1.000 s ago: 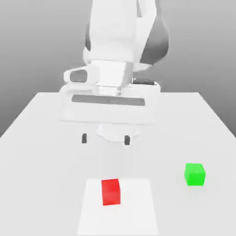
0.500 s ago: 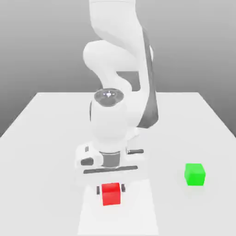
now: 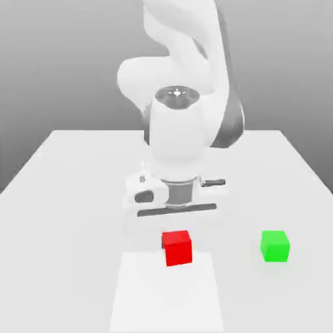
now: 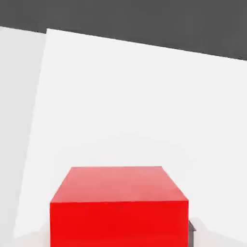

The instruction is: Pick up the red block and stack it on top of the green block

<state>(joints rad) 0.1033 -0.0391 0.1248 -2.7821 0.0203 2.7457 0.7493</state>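
Red block held off the table, carry to green block pending.
Gripper (image 3: pixel 177 242) pinches the red block (image 3: pixel 177 247) at lower centre of the exterior view, above the pale mat (image 3: pixel 130 293); green block (image 3: pixel 275 246) sits at lower right, well apart. Risk: block slipping or rotating in the jaws in transit, giving an off-centre placement that topples.
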